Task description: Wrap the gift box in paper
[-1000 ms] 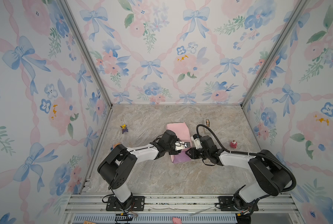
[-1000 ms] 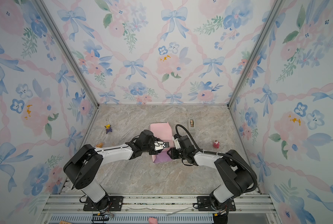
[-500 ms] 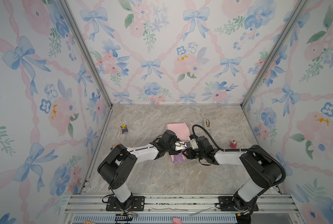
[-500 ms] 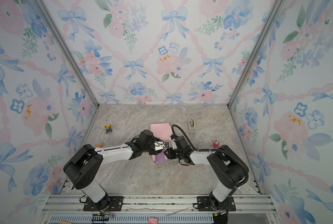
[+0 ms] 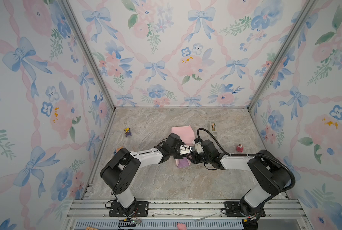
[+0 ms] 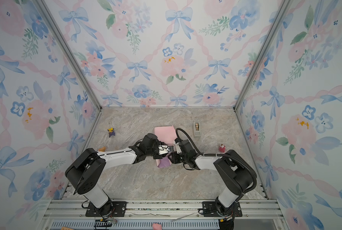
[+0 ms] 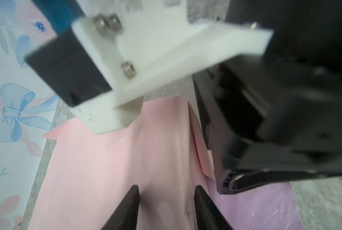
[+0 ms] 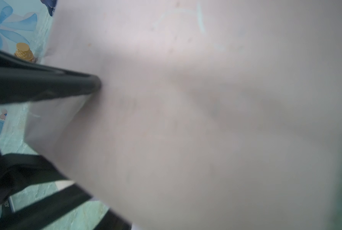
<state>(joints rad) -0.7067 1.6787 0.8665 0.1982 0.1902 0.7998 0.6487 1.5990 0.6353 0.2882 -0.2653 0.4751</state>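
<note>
No legible text, brand, number or sign in any view. Only trace: tiny sideways print on pale label (image 8: pixel 6 204), lower left of right wrist frame, too blurred to read.

From my seat I see a grey tape dispenser (image 5: pixel 213 127) toward the back — a purple-and-yellow toy (image 5: pixel 127 132) left, a red figure (image 5: pixel 239 147) right.

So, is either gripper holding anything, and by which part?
Left gripper: the gift box, through the pink paper, between its fingertips. Right gripper: cannot tell, its tips are hidden.
</note>
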